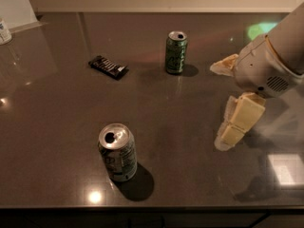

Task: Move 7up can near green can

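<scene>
The 7up can [118, 152], pale silvery-white and light green with an opened silver top, stands upright near the front of the dark counter [57, 113]. The green can [175, 52], dark green with a silver top, stands upright farther back, right of centre. My gripper [219, 103] is at the right side, above the counter, well right of the 7up can and in front and right of the green can. Its pale fingers [237, 120] are spread apart and hold nothing.
A black snack bar wrapper [108, 66] lies left of the green can. A white container [4, 31] stands at the far left edge. The counter's front edge runs along the bottom. A wall bounds the back.
</scene>
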